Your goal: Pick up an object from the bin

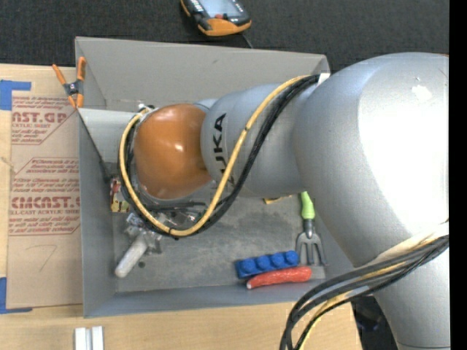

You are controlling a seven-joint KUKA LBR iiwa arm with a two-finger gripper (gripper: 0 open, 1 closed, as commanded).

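My gripper (148, 227) reaches down into the bin's left part, mostly hidden under the arm's wrist. Just below it, near the front left corner, a pale grey stick-shaped thing (131, 258) lies slantwise on the floor. A small yellow and red thing (115, 196) sits against the left wall, beside the gripper. I cannot tell whether the gripper touches either of them.
Along the bin's front wall lie a blue studded brick (266, 263) and a red stick (279, 276) right below it. A small fork-like tool with a green handle (309, 228) lies to their right. The arm covers the bin's middle and right.
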